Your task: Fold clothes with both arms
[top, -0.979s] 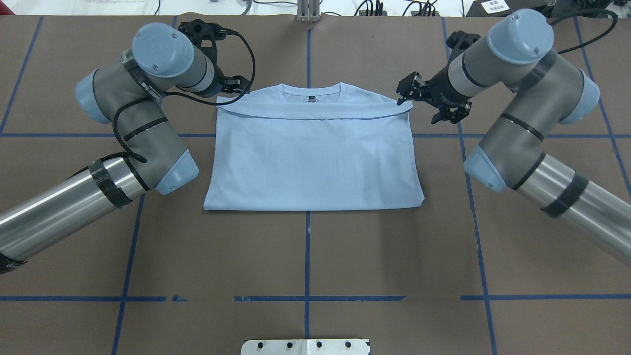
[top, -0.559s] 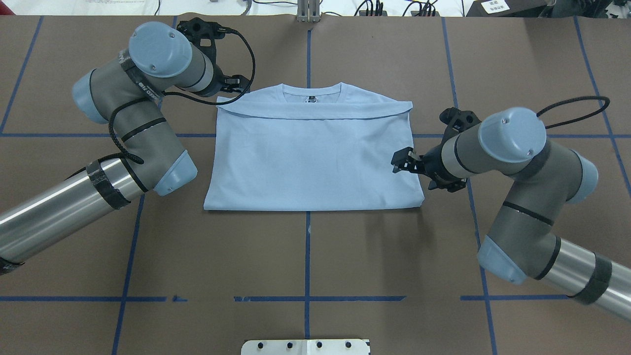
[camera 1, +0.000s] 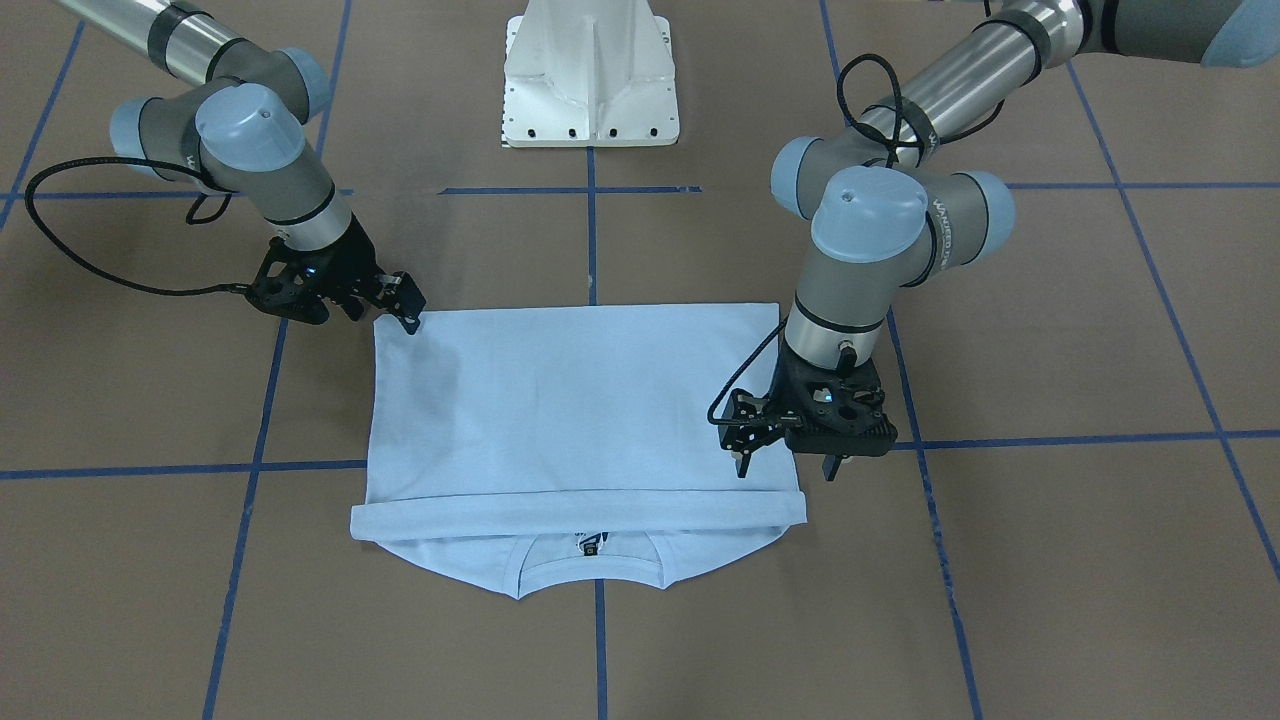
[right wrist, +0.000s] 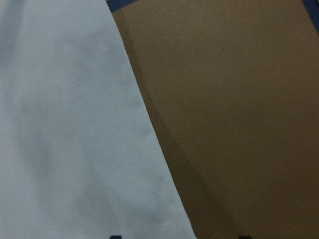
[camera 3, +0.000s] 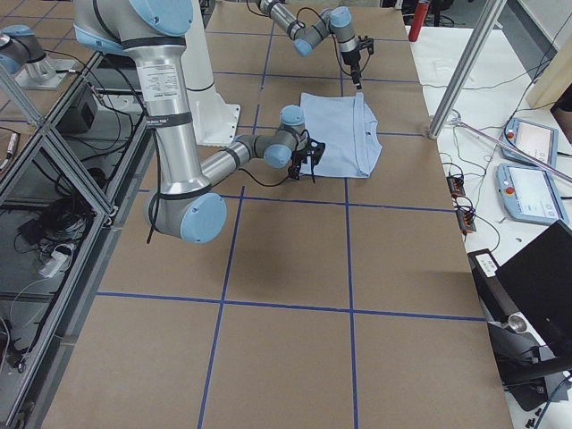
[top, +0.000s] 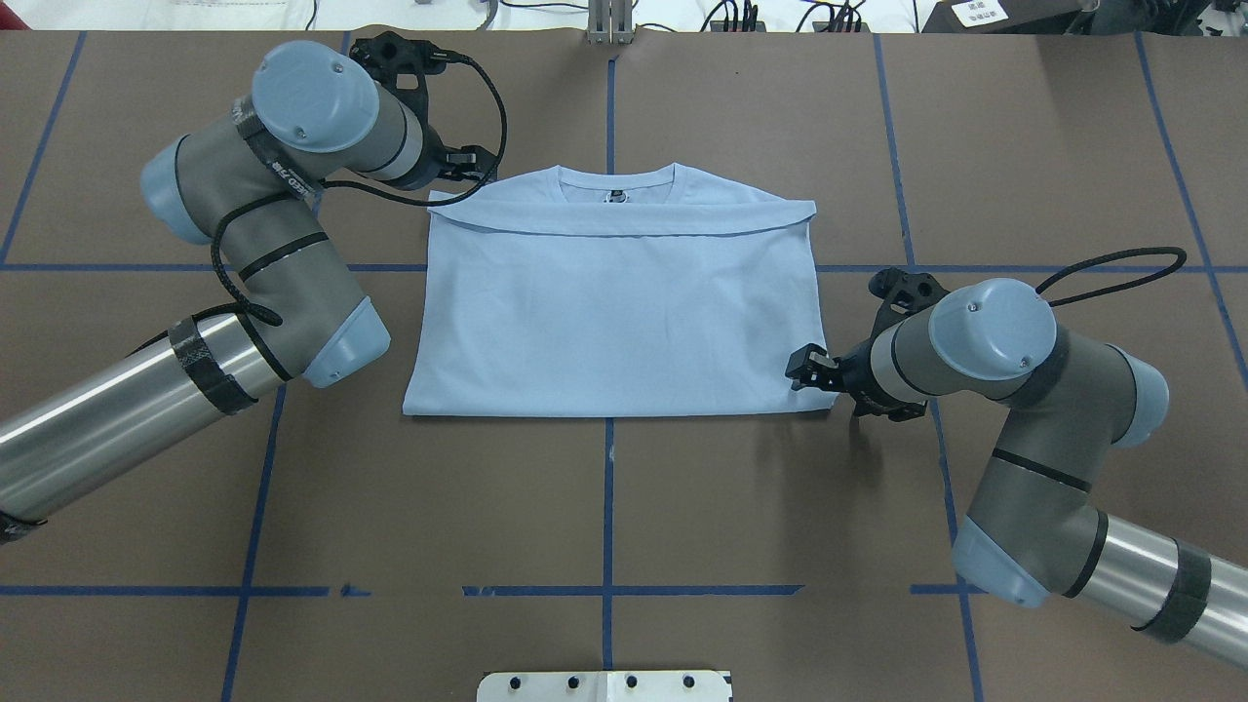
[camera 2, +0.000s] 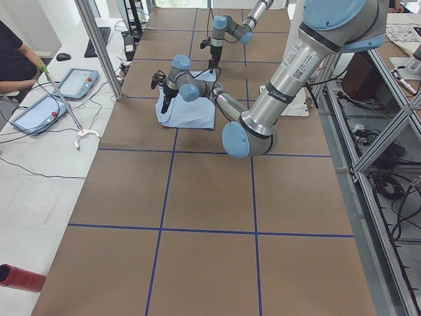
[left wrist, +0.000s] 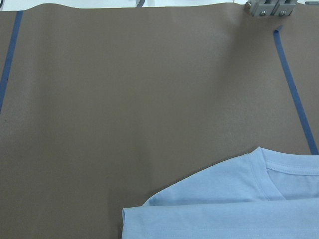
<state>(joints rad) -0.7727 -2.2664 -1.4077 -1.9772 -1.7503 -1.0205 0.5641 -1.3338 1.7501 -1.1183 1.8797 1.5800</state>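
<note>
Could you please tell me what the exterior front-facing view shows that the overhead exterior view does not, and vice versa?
Only the front-facing view: the left gripper seen whole, fingers apart, astride the side edge of the T-shirt near its collar end, and the body of the white pedestal. Only the overhead view: cables at the far edge of the table. Both: the folded T-shirt, collar showing, and the right gripper at its corner nearest the robot.
</note>
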